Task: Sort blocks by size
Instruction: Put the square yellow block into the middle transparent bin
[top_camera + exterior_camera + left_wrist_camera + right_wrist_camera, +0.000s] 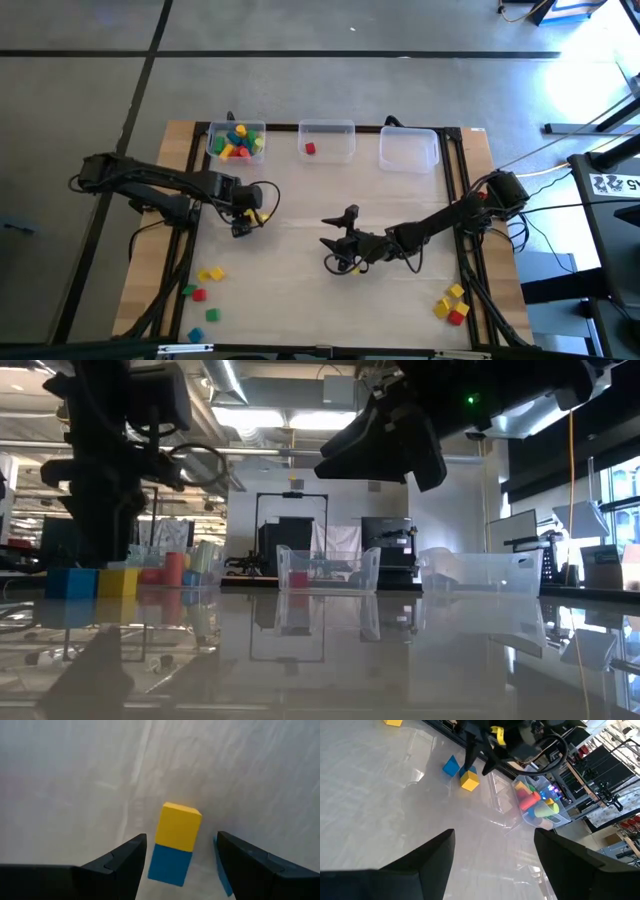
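Straddling a smooth yellow cube [178, 826] and blue cube [169, 865], left fingers [120, 862] gape; right fingers [432, 855] gape empty.

Grey concrete floor [300, 90], bright ceiling lights [265, 417], cluttered workshop behind.

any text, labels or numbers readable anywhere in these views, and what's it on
"SY": cut-off black letters on a white label on the black machine at the right edge of the high view; the rest runs out of the picture.
Nothing else carries readable text: none shows on the coloured toy blocks or the clear plastic rectangular bins.
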